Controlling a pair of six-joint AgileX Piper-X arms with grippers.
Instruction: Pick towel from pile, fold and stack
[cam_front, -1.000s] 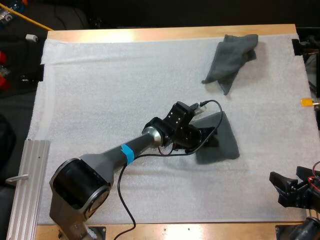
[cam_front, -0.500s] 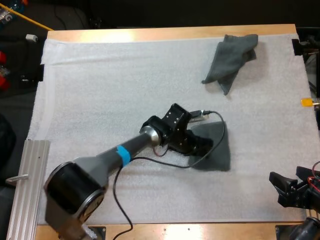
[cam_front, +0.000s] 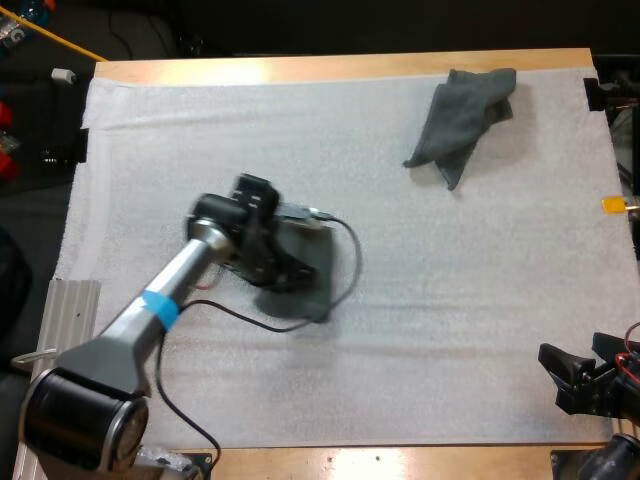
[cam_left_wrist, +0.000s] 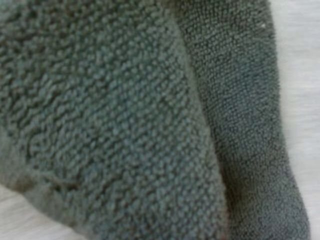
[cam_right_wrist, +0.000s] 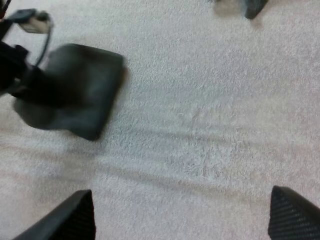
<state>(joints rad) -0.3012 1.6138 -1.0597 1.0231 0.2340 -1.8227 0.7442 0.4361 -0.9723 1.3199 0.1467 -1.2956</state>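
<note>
What changed: the left arm has slid across the white mat, from the middle toward the left side, and the folded towel went with it.
What that means: the folding looks done, and the towel is probably being taken to its stacking spot.
Left gripper: it sits right on the folded towel. It is pinching the cloth, not only pushing it, though the close view is all towel.
Right gripper: wide open, holding nothing, waiting near the mat's front right corner.
Other towel: the crumpled towel lies far off near the back right corner, not yet picked.
Writing: no words or brand names that I can read.
</note>
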